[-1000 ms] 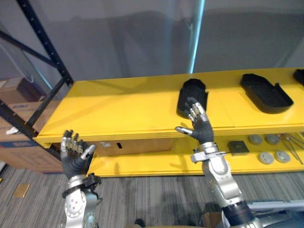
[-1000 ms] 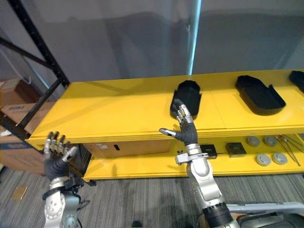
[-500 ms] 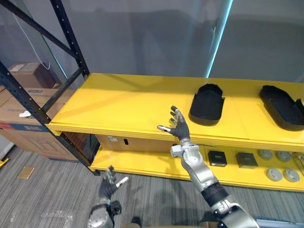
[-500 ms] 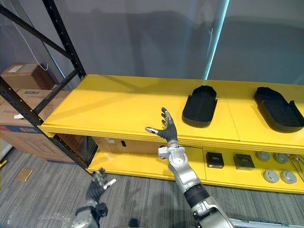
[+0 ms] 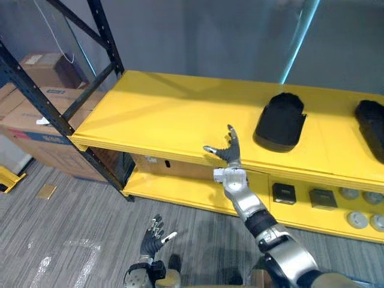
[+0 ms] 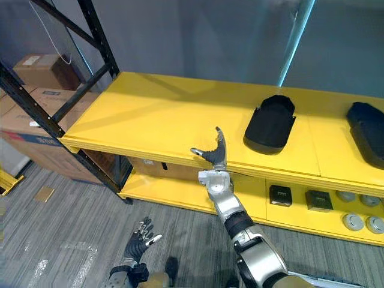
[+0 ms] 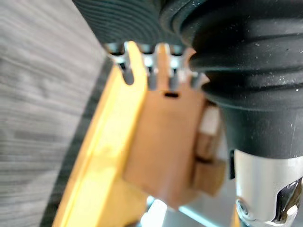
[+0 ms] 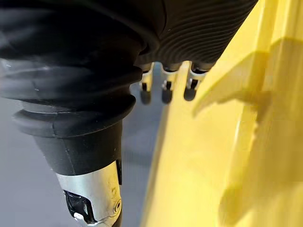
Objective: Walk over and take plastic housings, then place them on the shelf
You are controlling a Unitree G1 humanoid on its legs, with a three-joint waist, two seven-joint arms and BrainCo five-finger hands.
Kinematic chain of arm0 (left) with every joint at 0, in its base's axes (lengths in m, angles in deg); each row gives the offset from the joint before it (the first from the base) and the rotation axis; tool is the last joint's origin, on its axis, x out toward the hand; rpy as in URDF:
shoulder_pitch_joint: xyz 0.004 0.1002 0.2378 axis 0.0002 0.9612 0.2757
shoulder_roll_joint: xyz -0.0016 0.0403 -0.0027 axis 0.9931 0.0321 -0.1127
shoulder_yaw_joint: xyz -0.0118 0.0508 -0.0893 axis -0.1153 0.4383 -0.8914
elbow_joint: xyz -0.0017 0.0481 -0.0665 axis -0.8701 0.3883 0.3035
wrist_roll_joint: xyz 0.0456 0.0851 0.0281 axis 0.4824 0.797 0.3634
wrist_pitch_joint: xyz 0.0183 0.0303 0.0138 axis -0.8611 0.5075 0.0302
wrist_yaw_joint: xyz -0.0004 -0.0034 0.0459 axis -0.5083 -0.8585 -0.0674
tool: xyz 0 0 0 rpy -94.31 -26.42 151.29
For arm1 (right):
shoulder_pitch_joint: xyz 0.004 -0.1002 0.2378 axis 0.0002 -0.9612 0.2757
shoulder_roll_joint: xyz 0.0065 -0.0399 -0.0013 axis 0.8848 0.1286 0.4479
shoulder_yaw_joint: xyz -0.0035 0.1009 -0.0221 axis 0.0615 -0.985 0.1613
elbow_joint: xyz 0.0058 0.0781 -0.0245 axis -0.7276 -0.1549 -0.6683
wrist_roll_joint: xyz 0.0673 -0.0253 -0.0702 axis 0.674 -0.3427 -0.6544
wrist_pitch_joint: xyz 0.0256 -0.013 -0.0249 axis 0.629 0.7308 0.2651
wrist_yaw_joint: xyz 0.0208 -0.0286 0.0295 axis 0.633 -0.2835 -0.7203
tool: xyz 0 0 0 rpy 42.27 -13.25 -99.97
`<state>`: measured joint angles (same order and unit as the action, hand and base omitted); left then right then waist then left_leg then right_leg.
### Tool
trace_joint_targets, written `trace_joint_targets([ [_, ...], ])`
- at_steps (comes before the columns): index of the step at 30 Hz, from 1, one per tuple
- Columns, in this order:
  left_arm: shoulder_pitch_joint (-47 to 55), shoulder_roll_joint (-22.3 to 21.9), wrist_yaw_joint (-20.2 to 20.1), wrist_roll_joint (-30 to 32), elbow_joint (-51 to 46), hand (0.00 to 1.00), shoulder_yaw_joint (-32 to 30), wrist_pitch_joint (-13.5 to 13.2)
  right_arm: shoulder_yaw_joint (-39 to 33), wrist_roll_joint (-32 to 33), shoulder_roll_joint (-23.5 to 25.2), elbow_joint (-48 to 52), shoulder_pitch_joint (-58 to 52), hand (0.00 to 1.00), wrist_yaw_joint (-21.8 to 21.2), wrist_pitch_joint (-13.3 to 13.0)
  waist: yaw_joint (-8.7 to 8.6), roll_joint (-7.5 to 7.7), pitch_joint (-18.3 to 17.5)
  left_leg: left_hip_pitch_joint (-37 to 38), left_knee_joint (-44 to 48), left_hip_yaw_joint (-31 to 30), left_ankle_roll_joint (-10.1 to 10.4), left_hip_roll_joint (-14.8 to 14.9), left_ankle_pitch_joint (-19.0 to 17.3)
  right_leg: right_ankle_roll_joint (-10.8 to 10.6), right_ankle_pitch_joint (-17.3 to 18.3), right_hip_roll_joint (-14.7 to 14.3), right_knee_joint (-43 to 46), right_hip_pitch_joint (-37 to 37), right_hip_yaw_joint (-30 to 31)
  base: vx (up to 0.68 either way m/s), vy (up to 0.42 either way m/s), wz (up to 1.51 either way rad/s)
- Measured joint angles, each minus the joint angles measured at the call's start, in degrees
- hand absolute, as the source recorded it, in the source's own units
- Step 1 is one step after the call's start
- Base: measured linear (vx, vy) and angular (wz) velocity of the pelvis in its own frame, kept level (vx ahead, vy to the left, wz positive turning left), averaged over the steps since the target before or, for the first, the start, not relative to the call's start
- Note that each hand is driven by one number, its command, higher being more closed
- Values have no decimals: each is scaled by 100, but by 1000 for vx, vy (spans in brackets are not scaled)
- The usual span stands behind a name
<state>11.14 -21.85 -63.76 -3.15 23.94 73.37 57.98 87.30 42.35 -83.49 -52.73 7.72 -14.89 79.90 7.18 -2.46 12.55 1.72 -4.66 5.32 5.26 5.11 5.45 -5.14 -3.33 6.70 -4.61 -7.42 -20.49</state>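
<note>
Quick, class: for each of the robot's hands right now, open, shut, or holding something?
Left hand: open, fingers spread, holding nothing, low above the floor.
Right hand: open, fingers straight, holding nothing, up in front of the yellow shelf.

Brown cardboard boxes behind a black metal rack, grey striped carpet, small tan square on it, two little black squares, grey round discs beside them, grey wall

Bright, even light leaves soft shadows on the yellow shelf.
</note>
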Motion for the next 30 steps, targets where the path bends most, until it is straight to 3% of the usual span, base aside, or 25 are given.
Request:
trace_joint_targets([
  [6,-112,-18,-47,-183,113,0,188,-13,-280,2,-128,-5,231,0,56,82,-21,-99,137,-70,4,82,-4,3,10,3,-3,6,46,124,63,37,-10,-5],
  [9,-157,-25,-53,-216,113,0,364,-36,-306,-63,-165,6,421,0,66,94,-40,-273,357,30,4,177,-6,11,8,17,12,17,120,132,194,2,-7,-18],
  [13,-163,-28,-50,-269,111,0,458,-37,-301,-60,-166,8,504,0,64,101,-150,-390,439,29,4,179,-13,30,-1,26,61,12,183,172,197,-47,-11,-4],
  [30,-154,-25,-50,-462,112,0,564,-36,-372,-51,-326,62,507,0,37,69,-166,-476,531,49,4,192,-14,46,-5,27,161,27,362,245,225,-7,-2,-1],
])
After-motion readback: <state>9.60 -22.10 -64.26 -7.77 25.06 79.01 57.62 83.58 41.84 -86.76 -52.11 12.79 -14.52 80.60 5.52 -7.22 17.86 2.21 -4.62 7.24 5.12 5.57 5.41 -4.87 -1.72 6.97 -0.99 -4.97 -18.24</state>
